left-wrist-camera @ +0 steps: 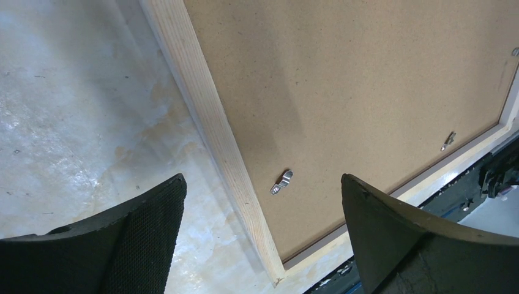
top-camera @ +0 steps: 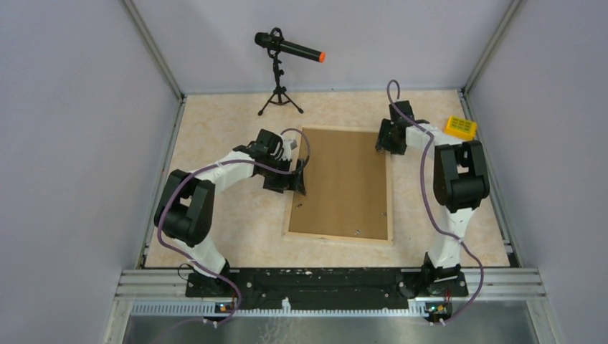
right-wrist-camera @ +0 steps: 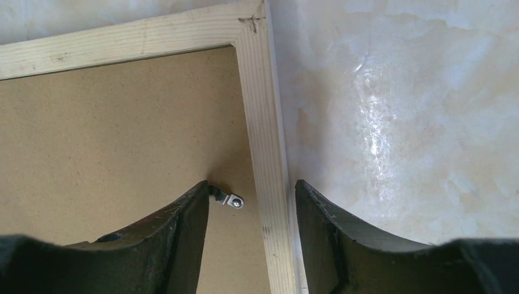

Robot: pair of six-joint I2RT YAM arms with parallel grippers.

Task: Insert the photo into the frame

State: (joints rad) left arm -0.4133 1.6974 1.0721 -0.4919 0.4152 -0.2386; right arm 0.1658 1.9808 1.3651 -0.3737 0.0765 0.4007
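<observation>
The pale wood frame (top-camera: pixel 391 201) lies flat mid-table, filled by a plain brown backing board (top-camera: pixel 344 183). The photo is hidden. My left gripper (top-camera: pixel 297 179) hangs open above the frame's left rail (left-wrist-camera: pixel 208 110), about midway along it, with a small metal tab (left-wrist-camera: pixel 281 182) below the gap. Near the far right corner, my right gripper (top-camera: pixel 387 147) straddles the right rail (right-wrist-camera: pixel 260 110). Its jaws stand apart, with a gap on both sides of the rail. The inner finger (right-wrist-camera: pixel 183 226) touches a metal turn clip (right-wrist-camera: pixel 231 199) on the board (right-wrist-camera: pixel 110 135).
A microphone on a small tripod (top-camera: pixel 287 50) stands at the back left. A yellow block (top-camera: pixel 460 127) sits at the right edge by the right arm. Grey walls close in three sides, and a metal rail (top-camera: pixel 330 283) runs along the near edge.
</observation>
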